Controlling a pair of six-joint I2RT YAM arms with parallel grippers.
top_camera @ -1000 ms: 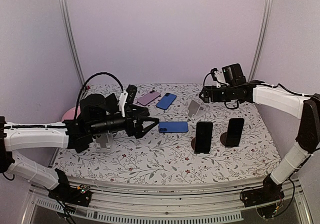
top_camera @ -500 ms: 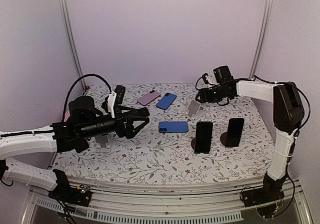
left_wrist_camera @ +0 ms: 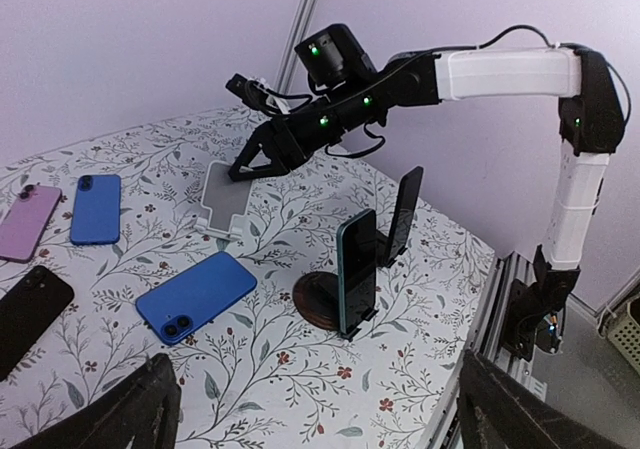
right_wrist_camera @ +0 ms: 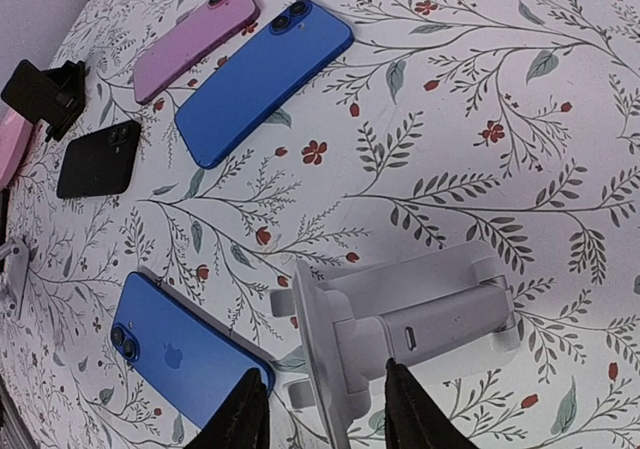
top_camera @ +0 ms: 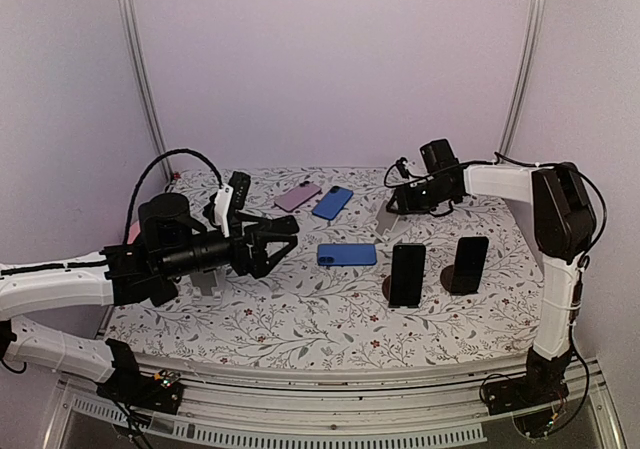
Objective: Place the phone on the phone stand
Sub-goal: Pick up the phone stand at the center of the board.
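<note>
A blue phone lies flat mid-table, also visible as the blue phone and the blue phone. Just behind it stands an empty white phone stand. My right gripper hangs over that stand. In the right wrist view the right gripper is open and half narrowed. Its fingers straddle the top of the white stand, with a gap on the left side. My left gripper hovers wide open left of the blue phone, holding nothing. Its fingertips frame bare cloth.
Two dark phones stand upright on round-based stands at front right. A second blue phone and a pink phone lie at the back. A black phone lies at the left. A grey stand sits under the left arm.
My right gripper has swung left and down onto the white stand, and its jaws have narrowed. The left arm drew back to the left a second ago, then held still.
</note>
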